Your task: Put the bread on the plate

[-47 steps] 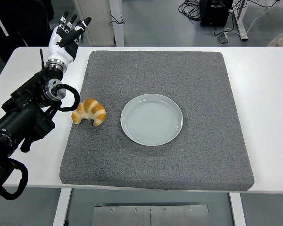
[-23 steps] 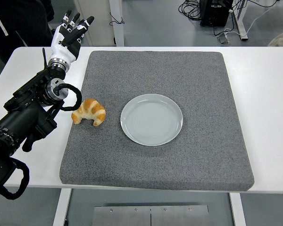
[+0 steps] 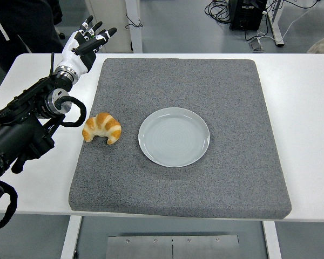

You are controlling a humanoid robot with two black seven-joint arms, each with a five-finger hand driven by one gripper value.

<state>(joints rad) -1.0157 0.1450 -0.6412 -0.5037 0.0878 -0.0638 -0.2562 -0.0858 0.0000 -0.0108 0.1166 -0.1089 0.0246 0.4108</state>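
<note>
The left hand (image 3: 85, 43) hung in the upper left of the frame, fingers (image 3: 102, 34) spread apart and holding nothing, raised past the far left corner of the grey mat (image 3: 227, 178). It was well apart from the croissant (image 3: 102, 128), which lay at the left edge of the mat, left of centre in the frame, just beside the pale plate (image 3: 174, 136) but not touching it.

The likeliest trouble was in the approach: the forearm and its looped black cable (image 3: 71, 110) sat close by the croissant, so a careless swing down could nudge the pastry off the mat's edge. A pinch from the curved ends might also crush the flaky crust or let it roll out of the fingers. A low carry could clip the plate's rim and shove the plate.

Counted: one croissant, one plate, one mat, one white table (image 3: 308, 108), one robot hand in view.
</note>
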